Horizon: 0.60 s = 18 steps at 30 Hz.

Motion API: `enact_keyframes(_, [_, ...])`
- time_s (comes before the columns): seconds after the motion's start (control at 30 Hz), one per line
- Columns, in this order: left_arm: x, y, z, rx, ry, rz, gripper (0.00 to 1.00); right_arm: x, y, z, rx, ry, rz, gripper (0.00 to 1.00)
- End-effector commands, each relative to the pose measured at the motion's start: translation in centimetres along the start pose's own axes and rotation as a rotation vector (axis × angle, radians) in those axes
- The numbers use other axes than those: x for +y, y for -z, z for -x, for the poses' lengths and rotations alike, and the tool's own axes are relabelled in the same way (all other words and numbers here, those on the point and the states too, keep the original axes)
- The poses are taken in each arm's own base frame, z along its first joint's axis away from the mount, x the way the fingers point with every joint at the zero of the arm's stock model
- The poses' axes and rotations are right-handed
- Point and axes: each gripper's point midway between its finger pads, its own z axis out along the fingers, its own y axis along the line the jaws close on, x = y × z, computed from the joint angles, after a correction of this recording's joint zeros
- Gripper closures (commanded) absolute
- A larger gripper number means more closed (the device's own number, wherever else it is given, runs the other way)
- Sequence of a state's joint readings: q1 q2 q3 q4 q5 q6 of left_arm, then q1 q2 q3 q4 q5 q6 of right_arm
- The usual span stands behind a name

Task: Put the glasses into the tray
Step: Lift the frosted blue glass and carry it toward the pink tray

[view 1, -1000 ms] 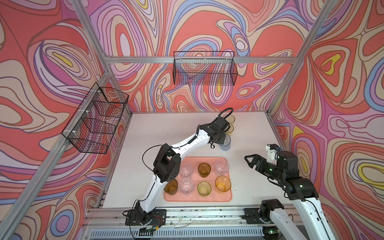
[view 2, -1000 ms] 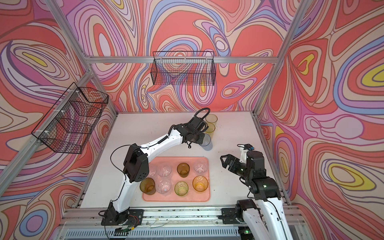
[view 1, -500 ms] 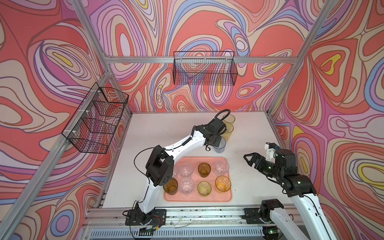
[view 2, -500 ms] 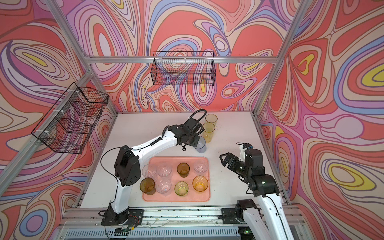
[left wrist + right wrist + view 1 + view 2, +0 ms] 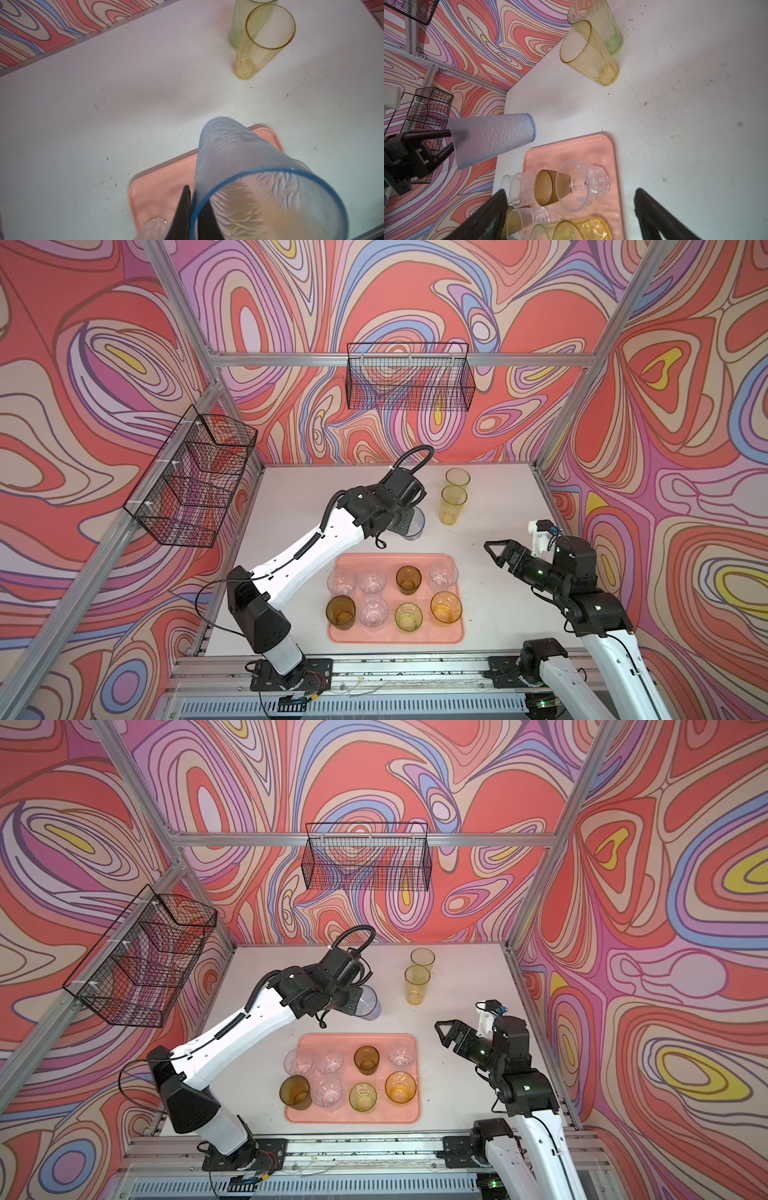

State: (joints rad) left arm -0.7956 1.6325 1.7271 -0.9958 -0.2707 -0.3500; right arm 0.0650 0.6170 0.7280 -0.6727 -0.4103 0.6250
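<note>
- currently we see the left gripper (image 5: 194, 200) pinching the rim of the tall pale blue tumbler (image 5: 239, 166), with one finger inside the mouth and one outside.
- that tumbler is frosted and translucent, with a wrinkled, vein-like texture and a deeper blue line round its rim.
- in both top views it is just behind the far edge of the tray (image 5: 415, 638), not in it.
- the tray is salmon pink, flat and low-rimmed, with rounded corners.
- eight short tumblers stand on it: four clear ones (image 5: 372, 580), two brown-amber (image 5: 408, 578), one green (image 5: 408, 616) and one orange (image 5: 446, 608).
- two taller tumblers, one pale green and one yellow, stand close together at the far side of the table (image 5: 498, 506), apart from the tray.
- the right gripper (image 5: 492, 552) hovers to the right of the tray, its fingers spread wide and holding nothing.
</note>
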Motion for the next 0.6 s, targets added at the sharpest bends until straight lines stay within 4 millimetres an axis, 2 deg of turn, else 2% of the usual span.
enact_keyframes(0.0, [4.0,-0.3,-4.0,0.147,-0.033,0.108,1.00,-0.1,0.2,-0.1,-0.004,0.039,-0.001,0.02])
enact_keyframes(0.13, [6.7,-0.8,-6.4,0.213,0.010,0.129,1.00,-0.6,0.5,-0.7,0.012,0.048,-0.028,0.02])
enact_keyframes(0.27, [8.4,-1.6,-7.8,0.252,0.060,0.124,1.00,-1.5,0.4,-1.1,0.007,0.055,-0.048,0.02])
enact_keyframes(0.57, [8.6,-3.5,-9.4,0.325,0.067,0.124,1.00,-2.3,0.2,-1.5,0.018,0.049,-0.082,0.02])
